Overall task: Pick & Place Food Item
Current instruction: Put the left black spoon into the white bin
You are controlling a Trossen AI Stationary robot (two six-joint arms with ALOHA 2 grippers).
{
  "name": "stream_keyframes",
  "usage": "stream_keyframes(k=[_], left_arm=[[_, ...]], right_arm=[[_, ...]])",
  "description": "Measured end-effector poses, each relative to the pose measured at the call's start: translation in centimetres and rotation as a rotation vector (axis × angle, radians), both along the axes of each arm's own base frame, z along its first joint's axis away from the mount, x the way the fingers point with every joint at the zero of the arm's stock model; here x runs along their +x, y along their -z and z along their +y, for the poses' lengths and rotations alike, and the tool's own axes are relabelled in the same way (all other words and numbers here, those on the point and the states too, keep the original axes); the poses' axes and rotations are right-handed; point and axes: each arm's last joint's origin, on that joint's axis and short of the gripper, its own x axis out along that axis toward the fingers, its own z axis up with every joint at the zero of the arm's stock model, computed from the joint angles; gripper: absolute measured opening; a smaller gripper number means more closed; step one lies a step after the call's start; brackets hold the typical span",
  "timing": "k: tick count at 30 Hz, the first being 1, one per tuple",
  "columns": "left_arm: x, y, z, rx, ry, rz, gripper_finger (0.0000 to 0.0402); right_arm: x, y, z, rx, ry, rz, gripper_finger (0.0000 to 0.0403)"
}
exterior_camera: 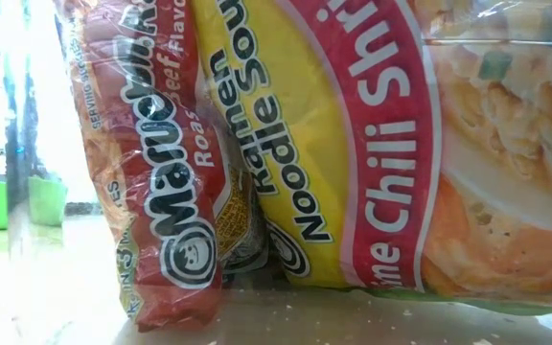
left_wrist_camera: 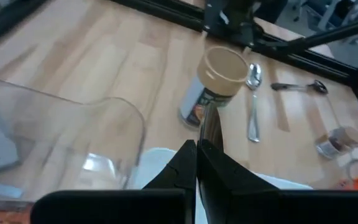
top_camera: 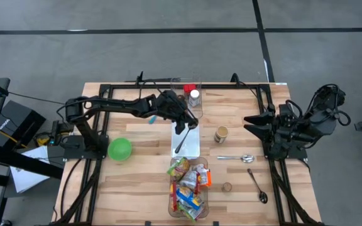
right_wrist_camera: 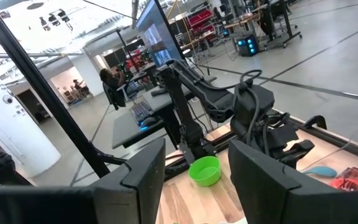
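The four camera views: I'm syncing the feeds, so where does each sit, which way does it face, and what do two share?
High view: overhead, facing down; both arms, left gripper holding a utensil.
Low view: table height, blocked by ramen packets; no arm.
Left wrist view: looks past shut fingers at the can.
Right wrist view: raised, open right gripper facing the left arm.
Shared: green bowl.

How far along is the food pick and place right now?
Nothing looks placed: the snack packets all sit in their clear bin. In hand: the left gripper is shut on a thin utensil above the white tray. The right gripper waits open aside. The food move remains.
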Motion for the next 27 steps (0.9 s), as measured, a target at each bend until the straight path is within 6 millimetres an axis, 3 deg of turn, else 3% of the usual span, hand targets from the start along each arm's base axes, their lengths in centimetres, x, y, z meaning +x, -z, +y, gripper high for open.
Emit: stream_keyframes(k=[11,27], left_arm=[[-0.8,1.8,0.1,-0.018,-0.075,0.058,0.0],[-0.7,1.8,-0.6,-0.017,-0.083,0.057,0.0]], right_arm=[[0.0,0.1,0.0,-0.006,0.0,0.006,0.0171],[0.0,0.2,0.0,-0.028,0.004,0.023,0.0171]])
